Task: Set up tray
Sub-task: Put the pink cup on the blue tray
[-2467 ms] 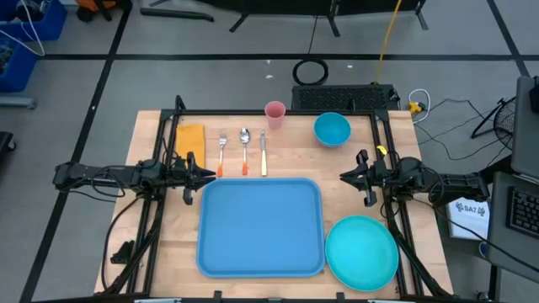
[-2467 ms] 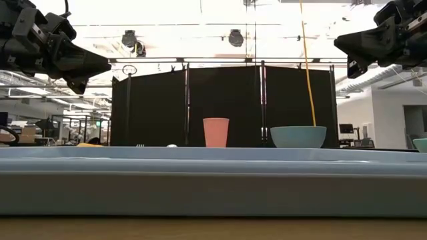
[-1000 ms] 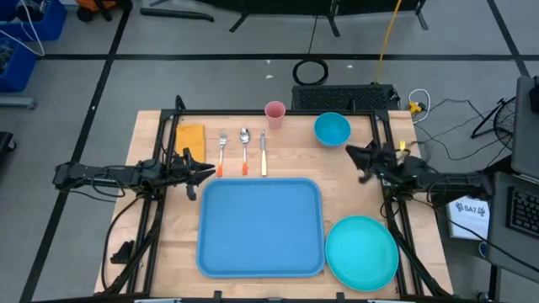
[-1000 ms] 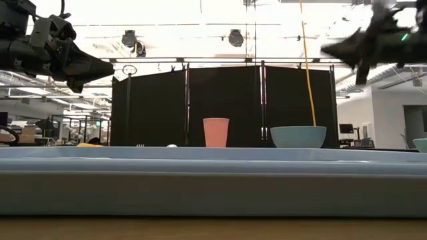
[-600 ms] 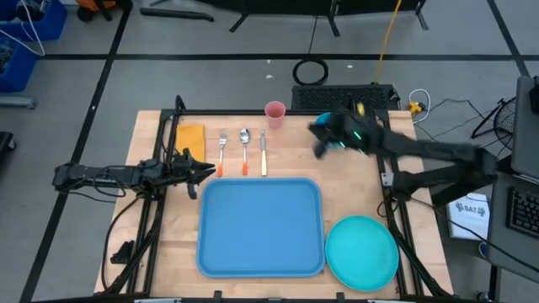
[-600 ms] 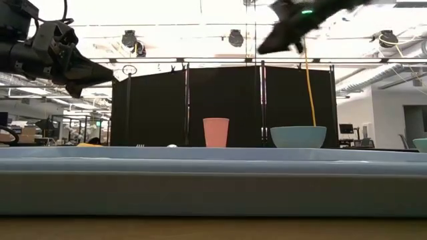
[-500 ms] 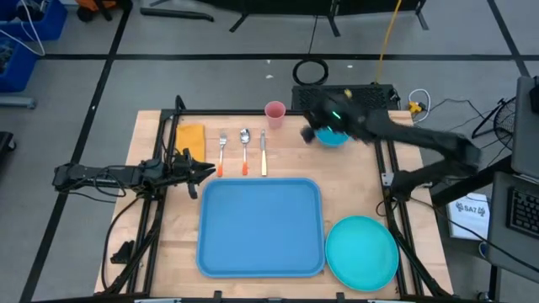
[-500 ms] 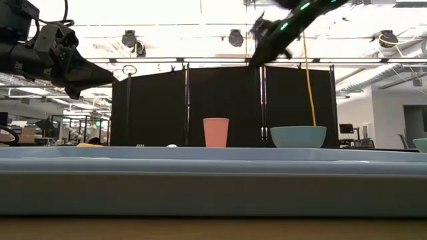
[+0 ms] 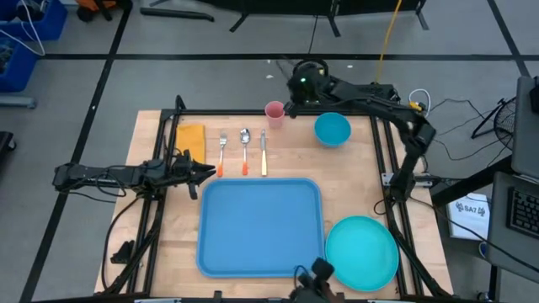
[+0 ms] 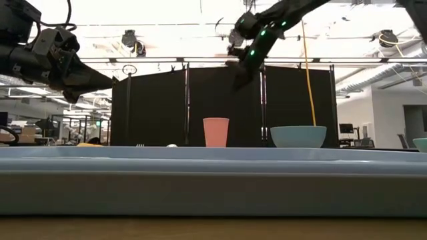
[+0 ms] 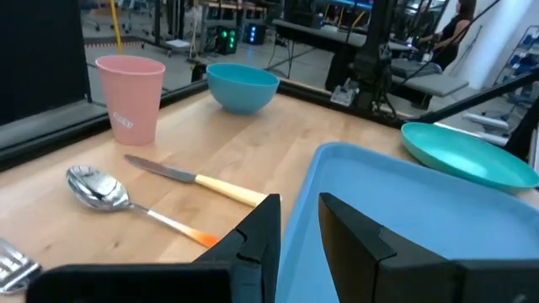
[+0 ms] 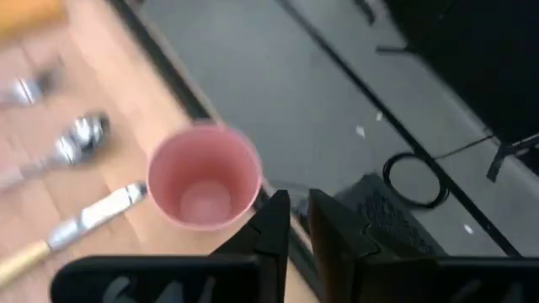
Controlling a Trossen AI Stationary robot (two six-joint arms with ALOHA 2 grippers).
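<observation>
Hanging above the worktop's far edge, the right pincer (image 9: 291, 108) is sitting just beside the pink plastic cup (image 9: 274, 111), on the cup's right and raised well clear of its rim in the low view. Its fingers (image 12: 274, 220) are showing only a narrow gap in the right wrist view and are holding nothing. To take the cup cleanly, the fingers would likely need to spread wider than the rim and come down straddling one wall, not pushing the light cup sideways toward the metal knife with the pale handle (image 9: 263, 154) lying nearby. Next along the far edge is sitting a round blue bowl (image 9: 332, 129); a spoon (image 9: 244, 147), a fork (image 9: 221, 150) and a folded yellow napkin (image 9: 190, 136) are lying toward the far left corner. The large flat light-blue plastic tray (image 9: 260, 227) is lying bare along the near edge, centred, with a round teal plate (image 9: 362, 252) at the near right corner. The left pincer (image 9: 202, 173) is waiting just off the tray's far left corner, slightly parted and empty.
</observation>
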